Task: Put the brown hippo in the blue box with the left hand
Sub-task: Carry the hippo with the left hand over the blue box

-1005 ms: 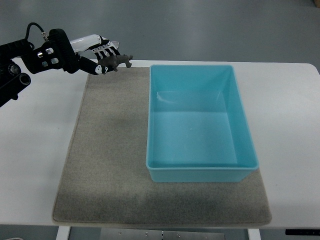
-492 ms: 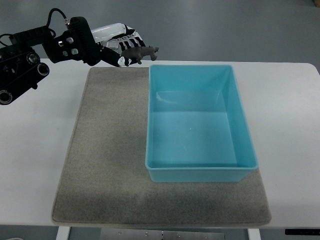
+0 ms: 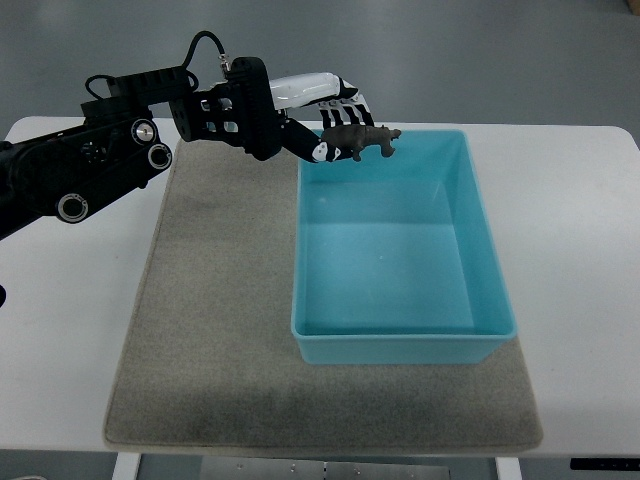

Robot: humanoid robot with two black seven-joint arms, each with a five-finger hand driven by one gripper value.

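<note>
Left hand [image 3: 325, 120] closed on brown hippo [image 3: 362, 139], held just past the left rim of blue box [image 3: 480, 250] beneath, for clear release inside.

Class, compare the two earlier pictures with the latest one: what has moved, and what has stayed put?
The left hand, keeping its grip on the brown hippo, has travelled rightward from beyond the mat's far left corner to the far edge of the blue box. The hippo now hangs over the box's far left part. The box and grey mat have not moved.
</note>
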